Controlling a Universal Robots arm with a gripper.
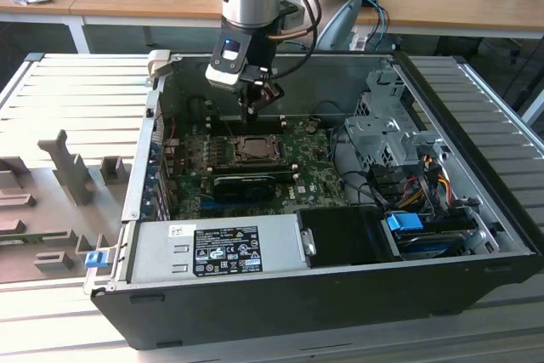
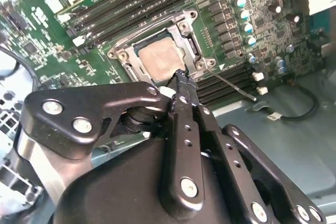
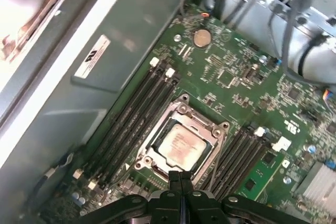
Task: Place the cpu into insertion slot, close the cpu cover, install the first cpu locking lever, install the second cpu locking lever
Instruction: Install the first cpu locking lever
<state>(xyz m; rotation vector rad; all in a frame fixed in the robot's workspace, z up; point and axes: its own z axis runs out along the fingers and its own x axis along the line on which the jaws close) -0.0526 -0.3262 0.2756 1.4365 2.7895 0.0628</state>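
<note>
Black sheet steel forms the open computer case (image 1: 280, 312), which lies on a grey ribbed table (image 1: 76, 91) in the exterior view. Inside it we see the green motherboard (image 3: 231, 77), flat and densely dotted with small parts. Long black memory slots (image 3: 131, 124) flank the socket on two sides. The cpu cover (image 3: 202, 125), a thin silver frame, lies down flat over the insertion slot (image 2: 149, 41). The cpu (image 3: 179, 145) sits in that slot, its smooth metal top showing through the window. The gripper (image 2: 181, 75) hangs at the cover's edge with its slim black fingers pressed together, and we cannot tell whether it touches. A thin steel locking lever (image 2: 233, 86) angles away from the frame's corner, across the memory slots
</note>
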